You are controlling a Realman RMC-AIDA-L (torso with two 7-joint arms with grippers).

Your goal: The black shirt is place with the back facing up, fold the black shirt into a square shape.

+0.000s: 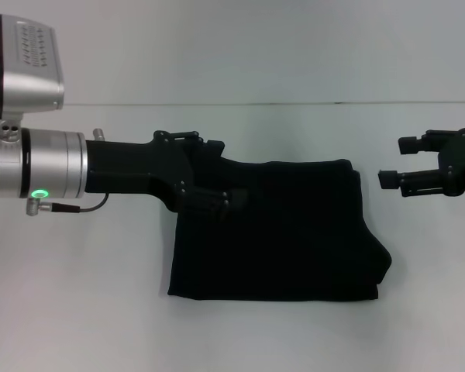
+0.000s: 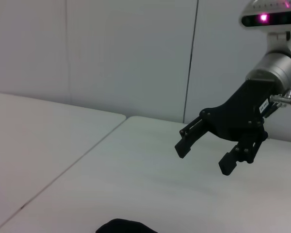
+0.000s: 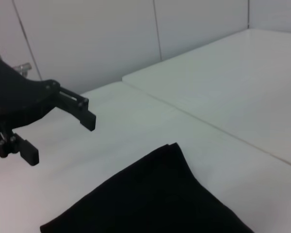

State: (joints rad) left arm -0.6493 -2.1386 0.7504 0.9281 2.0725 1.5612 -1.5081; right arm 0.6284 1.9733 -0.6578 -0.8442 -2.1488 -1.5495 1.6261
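The black shirt [image 1: 279,232] lies folded into a rough rectangle in the middle of the white table; one corner of it shows in the right wrist view [image 3: 150,199] and a small edge in the left wrist view [image 2: 126,227]. My left gripper [image 1: 229,172] is open and empty over the shirt's far left corner; it also shows in the right wrist view [image 3: 60,138], raised off the cloth. My right gripper [image 1: 395,161] is open and empty just right of the shirt's far right corner, apart from it; it also shows in the left wrist view [image 2: 203,158].
The white table [image 1: 77,310] surrounds the shirt on all sides. A second white tabletop [image 3: 242,82] adjoins it along a seam. A pale panelled wall [image 2: 126,53] stands behind.
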